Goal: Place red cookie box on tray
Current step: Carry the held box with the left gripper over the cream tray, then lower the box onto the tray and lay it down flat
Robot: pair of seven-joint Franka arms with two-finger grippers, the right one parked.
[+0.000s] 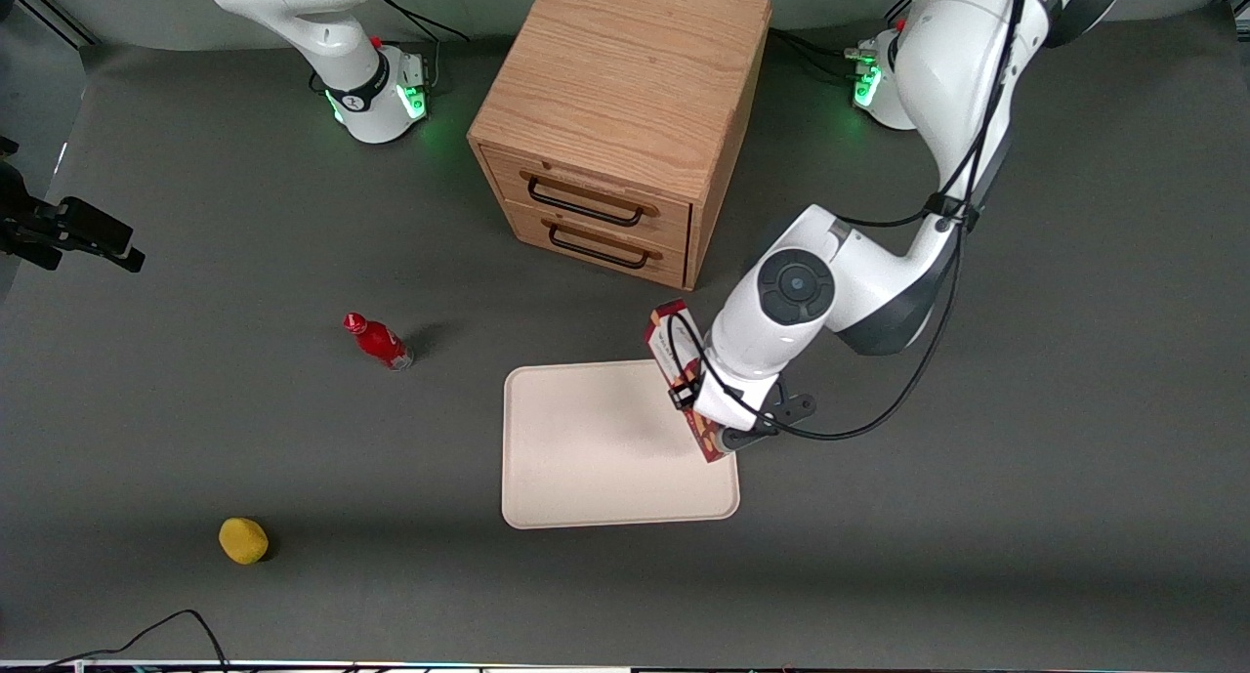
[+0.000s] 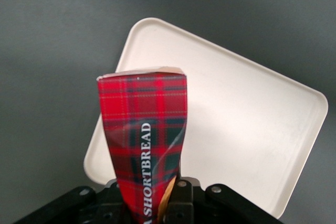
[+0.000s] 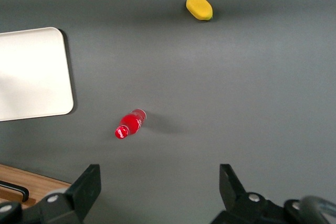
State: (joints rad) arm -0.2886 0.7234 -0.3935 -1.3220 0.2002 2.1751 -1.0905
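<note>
Currently the left gripper (image 1: 705,414) is closed on the red shortbread cookie box (image 1: 676,353), its fingers clamped across the carton's broad faces near the middle of its length, so the carton projects out on both sides of the fingers. The box hangs clear of the table, over the edge of the cream tray (image 1: 586,487) that lies toward the working arm's end. In the wrist view the carton (image 2: 147,145) extends away from the fingers with the tray (image 2: 247,124) below it. The box is probably light and thin-walled: the plaid panel appears slightly pinched inward near the fingers, so firm pressure may crush it. The hold near the middle of its length likely reduces tilting. The glossy card could slip.
</note>
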